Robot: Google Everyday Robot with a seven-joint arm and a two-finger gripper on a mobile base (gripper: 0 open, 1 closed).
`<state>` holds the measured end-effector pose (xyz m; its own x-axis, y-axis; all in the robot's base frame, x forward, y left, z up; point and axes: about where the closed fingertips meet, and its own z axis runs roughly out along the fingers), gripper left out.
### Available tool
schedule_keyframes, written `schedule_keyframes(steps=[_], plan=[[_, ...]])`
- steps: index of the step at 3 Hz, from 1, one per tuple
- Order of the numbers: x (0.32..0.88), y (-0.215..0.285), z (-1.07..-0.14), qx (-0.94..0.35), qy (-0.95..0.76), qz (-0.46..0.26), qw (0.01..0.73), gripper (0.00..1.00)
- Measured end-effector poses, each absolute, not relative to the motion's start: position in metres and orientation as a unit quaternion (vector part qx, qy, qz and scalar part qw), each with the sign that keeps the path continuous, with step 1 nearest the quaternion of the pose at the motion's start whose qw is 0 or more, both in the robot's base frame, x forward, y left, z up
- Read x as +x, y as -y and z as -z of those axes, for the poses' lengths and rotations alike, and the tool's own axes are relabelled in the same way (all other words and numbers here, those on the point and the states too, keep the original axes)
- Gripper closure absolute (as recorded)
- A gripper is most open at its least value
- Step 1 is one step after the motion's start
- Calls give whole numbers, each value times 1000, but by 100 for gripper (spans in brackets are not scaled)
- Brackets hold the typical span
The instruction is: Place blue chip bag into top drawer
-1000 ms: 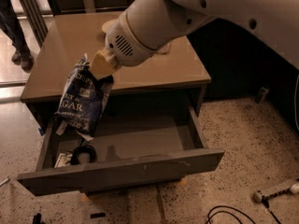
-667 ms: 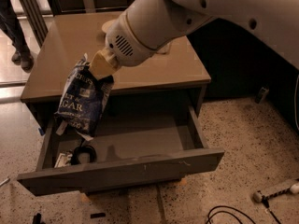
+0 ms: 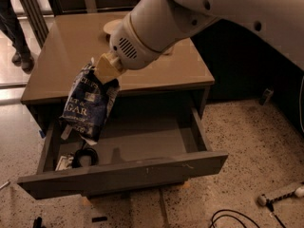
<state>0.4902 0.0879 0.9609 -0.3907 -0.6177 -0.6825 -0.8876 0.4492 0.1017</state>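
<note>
Gripper and bag have shifted slightly: gripper [image 3: 105, 69] clamps blue chip bag [image 3: 89, 106] by its top, apparently above open top drawer [image 3: 123, 175]; lowering and release remain.

The gripper [image 3: 103, 70] hangs over the left part of the open top drawer [image 3: 123, 174], its yellowish fingers pinching the upper edge of the blue chip bag [image 3: 89, 104]. The bag dangles crumpled below it, its lower end in front of the drawer's left rear corner, above the drawer floor. A black coiled object [image 3: 85, 156] and a small white item [image 3: 63, 162] lie in the drawer's front left corner. The big white arm [image 3: 156, 27] reaches in from the upper right across the cabinet top [image 3: 66, 56]. A grey cable [image 3: 232, 216] lies on the speckled floor [image 3: 247, 137].
</note>
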Motion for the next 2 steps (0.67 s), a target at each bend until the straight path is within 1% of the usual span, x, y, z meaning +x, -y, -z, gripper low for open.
schedule_keyframes(steps=[1,2], plan=[[480,-76,-933,-452,-807,-240,295,100],[477,-61,-880,-438,-811,-248,297,100]])
